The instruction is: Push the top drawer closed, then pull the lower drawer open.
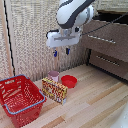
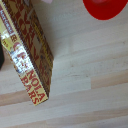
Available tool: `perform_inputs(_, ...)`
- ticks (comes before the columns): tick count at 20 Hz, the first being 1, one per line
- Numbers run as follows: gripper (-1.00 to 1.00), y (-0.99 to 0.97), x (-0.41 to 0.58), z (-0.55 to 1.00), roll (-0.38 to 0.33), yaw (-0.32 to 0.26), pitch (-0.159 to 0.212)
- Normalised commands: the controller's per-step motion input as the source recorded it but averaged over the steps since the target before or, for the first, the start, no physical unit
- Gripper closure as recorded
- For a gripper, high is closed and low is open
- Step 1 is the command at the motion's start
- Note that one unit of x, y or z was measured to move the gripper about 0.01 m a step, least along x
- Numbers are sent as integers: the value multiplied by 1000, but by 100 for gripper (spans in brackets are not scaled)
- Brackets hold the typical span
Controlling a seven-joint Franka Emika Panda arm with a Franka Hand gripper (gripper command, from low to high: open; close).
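Observation:
At the exterior view's right stands the brown wooden cabinet. Its top drawer (image 1: 106,35) sticks out, with a dark gap showing above its front and a slim silver bar handle (image 1: 101,39). The lower drawer (image 1: 111,64) sits further back beneath it, with its own silver handle (image 1: 107,61). My gripper (image 1: 61,51) hangs in the air to the left of the top drawer, apart from it, pointing down. Its blue fingertips (image 1: 67,50) stand apart with nothing between them. No drawer shows in the wrist view.
On the wooden table lie a granola bar box (image 1: 54,90) (image 2: 27,55), a red bowl (image 1: 69,81) (image 2: 105,7) and a pink cup (image 1: 53,76), all beneath the gripper. A red basket (image 1: 20,97) stands at the exterior view's lower left.

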Motion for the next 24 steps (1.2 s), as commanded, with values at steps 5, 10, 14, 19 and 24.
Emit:
perform_inputs(5, -100, -21, -16, 54, -248, 159, -30)
perform_inputs(10, -100, -97, -65, 75, -313, 187, -57)
perform_inputs(14, -100, -97, -68, 76, -313, 187, -57)
perform_inputs(19, -100, -88, -51, 69, -321, 182, -50)
perform_inputs(24, -100, -13, 0, 50, -361, 144, -10)
